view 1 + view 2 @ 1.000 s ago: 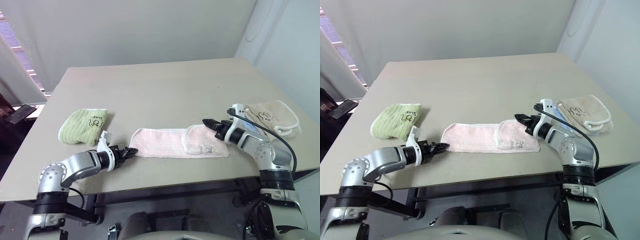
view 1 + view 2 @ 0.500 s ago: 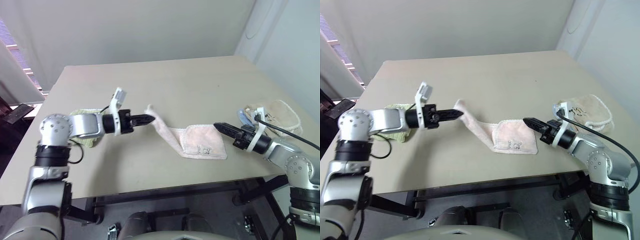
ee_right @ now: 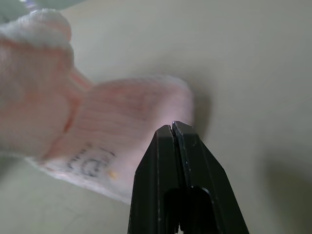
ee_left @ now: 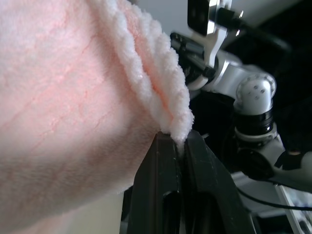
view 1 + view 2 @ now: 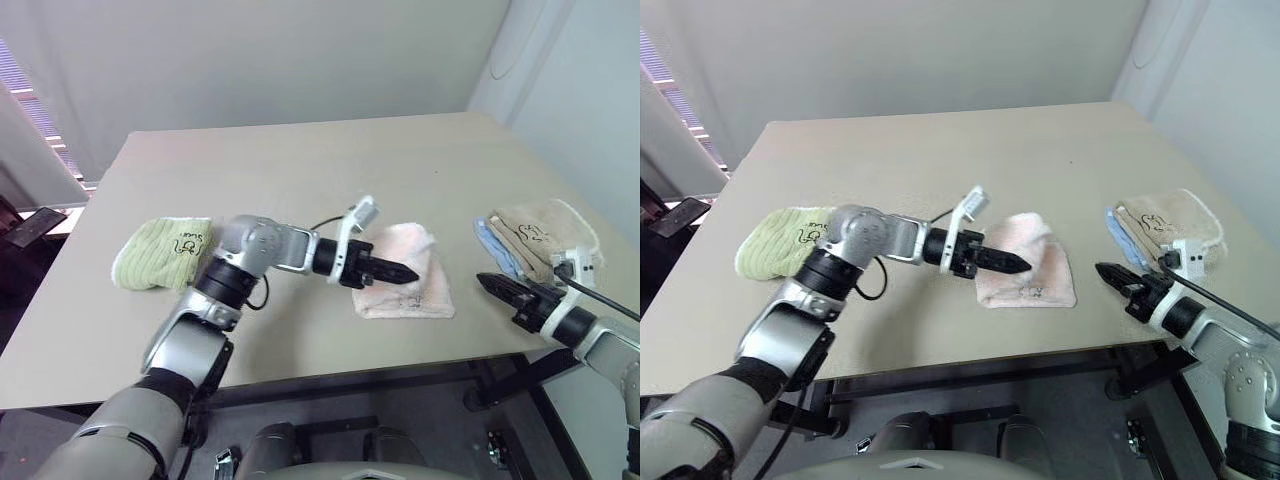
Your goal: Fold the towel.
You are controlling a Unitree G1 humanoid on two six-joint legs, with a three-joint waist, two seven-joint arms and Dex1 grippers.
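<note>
Towel [image 5: 408, 283] bunched mid-frame, edge pinched in left gripper [image 5: 412, 273]; right gripper [image 5: 484, 282] lower right, closed, empty.

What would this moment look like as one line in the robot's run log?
task: fold towel | left pincer: shut on pink towel edge, over the folded part | right pincer: shut, holding nothing, beside towel | fold not yet laid down

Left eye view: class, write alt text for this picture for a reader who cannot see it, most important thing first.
The left gripper pinches an edge of the pink towel and holds it over the towel's folded part on the beige table. The right gripper, shut and empty, hangs beside the towel. A folded green towel and a beige towel lie at either side.
</note>
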